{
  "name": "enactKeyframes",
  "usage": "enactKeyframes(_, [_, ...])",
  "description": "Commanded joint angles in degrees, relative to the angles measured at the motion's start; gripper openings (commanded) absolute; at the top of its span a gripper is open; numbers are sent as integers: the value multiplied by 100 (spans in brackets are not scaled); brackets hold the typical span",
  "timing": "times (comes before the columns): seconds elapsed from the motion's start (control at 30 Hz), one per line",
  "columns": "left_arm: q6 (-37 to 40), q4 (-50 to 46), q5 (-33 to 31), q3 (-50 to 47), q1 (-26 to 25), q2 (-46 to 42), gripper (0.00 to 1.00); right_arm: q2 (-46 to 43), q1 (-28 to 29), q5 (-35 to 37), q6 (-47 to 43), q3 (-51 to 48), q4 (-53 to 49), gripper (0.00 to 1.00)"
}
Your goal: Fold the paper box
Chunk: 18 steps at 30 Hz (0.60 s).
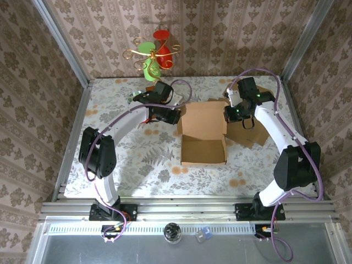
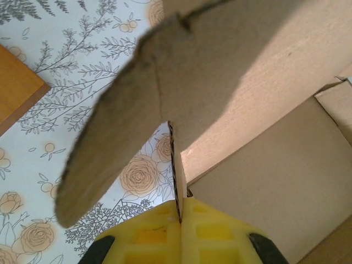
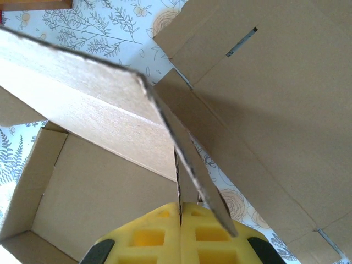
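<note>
Pinching down on the card is what both arms are doing here. The left gripper (image 2: 180, 208) has its yellow pads (image 2: 148, 236) closed flat on the thin edge of a cardboard wall, with a rounded flap (image 2: 115, 126) sticking out to the side just above the pinch. The right gripper (image 3: 180, 212) looks the same, its jaws clamped on a thin card edge that runs up and away from it.

Going outward, the paper box (image 1: 203, 144) sits in the middle of the floral tablecloth (image 1: 137, 162) between the two arms. Its open tray faces the near side and the big panel is at the far side. One gripper is on each side of that far half. A few loose cardboard sheets (image 1: 248, 136) lie under the right arm.

What could go wrong, as a guess:
- **Slipping:** each grip only has a sliver of edge, so if one arm pulls harder or earlier than the other, the card could slide out of the pads.
- **Twisting:** an uneven pull could also twist the box on the cloth.
- **Bad crease:** the wall might crease away from the scored fold.
- **Flap damage:** that rounded flap looks easy to crumple if it catches.
</note>
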Motion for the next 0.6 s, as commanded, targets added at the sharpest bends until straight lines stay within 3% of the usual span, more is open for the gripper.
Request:
enactKeyframes(0.0, [-334,186,-253,-82,-92,-174,0,-225,174,118,269,16,307,0])
enactKeyframes(0.2, [-846,597,-828,-486,-118,-697,0,-440,702,638,1043,-348,942,0])
enactKeyframes(0.37, [-1094,1252,-1515,-1383,-62,-1542,0,-455,1277,1327,1956,-541,1570,0])
enactKeyframes(0.57, [-1474,2450,-1201,-2525,401,-2287,0,-206,1753,1497,2314,-606,2685,0])
